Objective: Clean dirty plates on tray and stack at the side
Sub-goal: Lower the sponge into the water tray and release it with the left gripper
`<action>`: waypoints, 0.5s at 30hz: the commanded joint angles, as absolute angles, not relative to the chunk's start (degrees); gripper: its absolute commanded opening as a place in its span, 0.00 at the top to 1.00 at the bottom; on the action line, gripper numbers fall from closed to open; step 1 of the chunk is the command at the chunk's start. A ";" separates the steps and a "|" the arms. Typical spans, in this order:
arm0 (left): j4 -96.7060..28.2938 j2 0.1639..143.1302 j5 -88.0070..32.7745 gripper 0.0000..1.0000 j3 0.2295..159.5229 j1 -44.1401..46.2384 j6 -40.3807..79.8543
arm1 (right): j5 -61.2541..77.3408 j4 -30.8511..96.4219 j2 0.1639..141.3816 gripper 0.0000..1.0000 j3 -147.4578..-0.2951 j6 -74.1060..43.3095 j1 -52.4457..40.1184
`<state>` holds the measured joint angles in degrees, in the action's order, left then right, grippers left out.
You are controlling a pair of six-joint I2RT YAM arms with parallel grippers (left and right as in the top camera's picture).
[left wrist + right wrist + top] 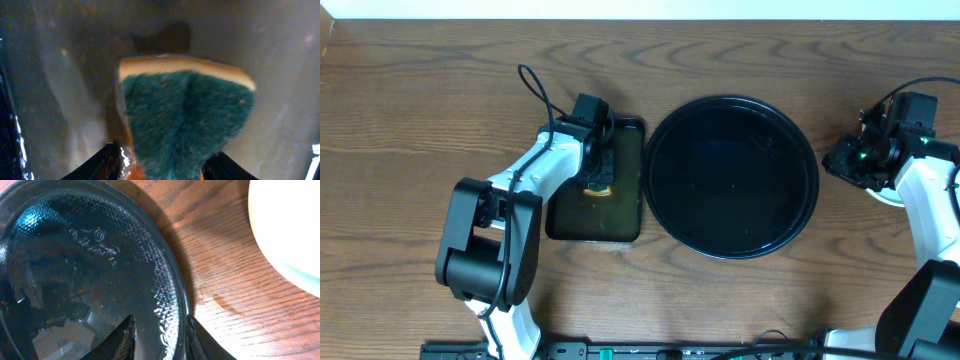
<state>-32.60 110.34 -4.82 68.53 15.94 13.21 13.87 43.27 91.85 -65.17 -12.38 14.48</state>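
The black tray (pixel 730 180) lies mid-table, its glossy floor bare. A pale plate (pixel 290 225) rests on the wood to its right; in the overhead view only a sliver of the plate (pixel 885 197) shows under my right arm. My right gripper (pixel 840 160) hovers by the tray's right edge. In the right wrist view the gripper (pixel 161 322) stands open, and the rim of the tray (pixel 75 280) shows between its fingers. My left gripper (pixel 600 172) reaches into the basin. There the gripper (pixel 162 150) holds a green-and-tan sponge (pixel 185 115) smeared orange.
The rectangular black basin (pixel 620 225) sits just left of the tray, with the sponge (pixel 598 188) inside. Brown wood-grain tabletop (pixel 420 100) stretches around both. A black cable (pixel 535 85) loops off my left arm.
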 commanded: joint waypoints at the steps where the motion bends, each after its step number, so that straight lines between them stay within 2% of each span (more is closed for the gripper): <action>1: -30.50 108.90 -5.76 0.48 69.89 15.92 12.19 | 13.52 43.35 91.74 0.69 -65.52 -11.46 14.17; 13: -23.22 111.00 -5.37 0.45 68.47 15.92 12.25 | 13.52 44.45 91.74 0.69 -65.52 -11.46 14.17; 14: -23.27 111.31 -5.34 0.46 68.47 15.92 12.25 | 13.52 44.49 91.74 0.69 -65.52 -11.46 14.17; 15: -23.33 111.57 -5.37 0.52 68.47 15.92 12.25 | 13.52 44.53 91.74 0.70 -65.52 -11.49 14.17</action>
<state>-23.46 110.28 -5.65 68.55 15.97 13.23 13.61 44.36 91.85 -65.17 -12.34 14.48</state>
